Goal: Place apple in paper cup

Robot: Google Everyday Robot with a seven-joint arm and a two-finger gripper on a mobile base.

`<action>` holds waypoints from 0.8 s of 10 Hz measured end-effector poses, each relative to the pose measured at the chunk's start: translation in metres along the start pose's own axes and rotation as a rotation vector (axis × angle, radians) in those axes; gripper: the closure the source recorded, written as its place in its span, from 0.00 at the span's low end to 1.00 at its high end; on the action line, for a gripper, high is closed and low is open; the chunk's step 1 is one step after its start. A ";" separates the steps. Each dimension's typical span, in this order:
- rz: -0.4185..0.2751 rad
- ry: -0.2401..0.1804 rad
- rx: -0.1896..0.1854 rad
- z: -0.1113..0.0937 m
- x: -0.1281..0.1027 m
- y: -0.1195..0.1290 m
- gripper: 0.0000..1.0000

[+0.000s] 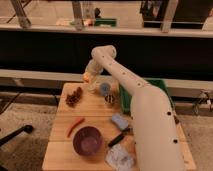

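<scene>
My gripper (88, 76) hangs from the white arm over the far left part of the wooden table (62, 150). It is starting to open at the apple (87, 78), a small yellow-orange fruit at its tip, above the tabletop. The paper cup (93, 88), small and pale, stands just below and slightly right of the apple. The cup is partly hidden by the gripper.
A blue-grey round object (105, 88) and a dark can (110, 98) stand right of the cup. A dark red cluster (74, 96), a red-orange chili (75, 125), a purple bowl (87, 140), a blue sponge (119, 121) and a white crumpled bag (119, 157) lie nearer. A green bin (159, 86) is at the right.
</scene>
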 end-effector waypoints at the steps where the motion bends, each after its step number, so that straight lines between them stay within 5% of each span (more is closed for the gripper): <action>1: -0.001 0.003 -0.001 0.000 0.000 0.000 0.72; 6: -0.011 0.019 0.007 -0.001 0.001 -0.001 0.22; 8: -0.012 0.022 0.012 0.001 0.001 -0.001 0.20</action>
